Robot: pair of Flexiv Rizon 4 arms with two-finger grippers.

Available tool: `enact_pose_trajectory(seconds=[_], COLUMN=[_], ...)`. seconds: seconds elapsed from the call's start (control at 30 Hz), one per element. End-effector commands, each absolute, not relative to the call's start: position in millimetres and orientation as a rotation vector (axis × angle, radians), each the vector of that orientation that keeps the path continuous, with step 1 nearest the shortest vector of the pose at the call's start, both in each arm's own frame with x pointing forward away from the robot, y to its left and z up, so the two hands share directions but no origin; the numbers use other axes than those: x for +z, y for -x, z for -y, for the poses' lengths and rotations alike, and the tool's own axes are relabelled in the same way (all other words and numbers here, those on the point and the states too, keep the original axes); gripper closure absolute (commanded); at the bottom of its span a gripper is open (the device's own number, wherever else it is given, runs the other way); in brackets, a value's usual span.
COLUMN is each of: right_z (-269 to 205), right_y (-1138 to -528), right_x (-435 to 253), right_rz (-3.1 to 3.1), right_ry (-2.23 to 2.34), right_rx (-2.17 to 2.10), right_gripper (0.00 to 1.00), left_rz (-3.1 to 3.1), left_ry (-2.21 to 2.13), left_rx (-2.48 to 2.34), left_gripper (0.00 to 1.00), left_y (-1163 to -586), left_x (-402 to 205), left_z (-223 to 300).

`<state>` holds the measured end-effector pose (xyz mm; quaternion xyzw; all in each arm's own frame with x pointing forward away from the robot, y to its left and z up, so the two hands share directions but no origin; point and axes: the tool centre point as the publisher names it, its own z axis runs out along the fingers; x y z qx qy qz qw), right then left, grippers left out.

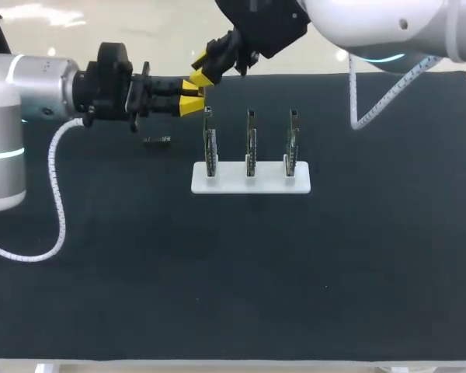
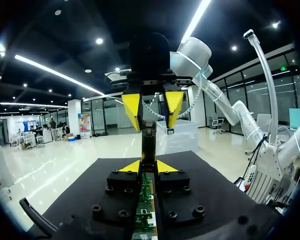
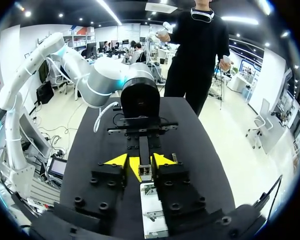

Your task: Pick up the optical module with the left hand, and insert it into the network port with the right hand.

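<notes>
The optical module [image 2: 149,145], a slim dark bar, is held in the air between my two grippers above the table's far left part. My left gripper [image 1: 191,103] comes in level from the left and is shut on the module's near end [image 2: 148,166]. My right gripper [image 1: 204,71] reaches down from the upper right to the same spot. In the right wrist view its fingers are closing on both sides of the module [image 3: 145,152]. The network ports are three upright circuit boards [image 1: 251,144] in a white base [image 1: 251,180], just right of and below the grippers.
A small dark part [image 1: 157,140] lies on the black mat left of the white base. White coiled cables hang from both arms, one [image 1: 58,202] on the left and one [image 1: 373,109] at the back right. The mat's front half holds open room.
</notes>
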<state>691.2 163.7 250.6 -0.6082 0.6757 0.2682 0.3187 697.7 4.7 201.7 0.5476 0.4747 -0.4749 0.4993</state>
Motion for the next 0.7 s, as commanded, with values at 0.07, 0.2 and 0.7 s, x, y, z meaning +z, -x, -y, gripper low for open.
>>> enact_pose_trajectory(seconds=[0.07, 0.2, 0.7], right_z=[-165.6, -166.0, -162.3], right_y=[-692.0, -692.4, -694.3], right_x=[249.0, 249.3, 249.6], right_rz=[-1.777, -1.778, -1.773], right_ry=[1.600, 1.600, 1.608], right_rx=[0.708, 0.709, 0.716], right_gripper=[1.00, 1.00, 1.00], left_rz=[-1.149, -1.149, -1.149], left_ry=[-1.324, -1.324, -1.324], left_rx=[-1.147, -1.147, -1.147], left_gripper=[1.00, 0.00, 0.00], left_y=[-698.2, -698.2, -698.2], left_x=[201.4, 201.4, 201.4], left_z=[-4.6, -4.6, -4.6])
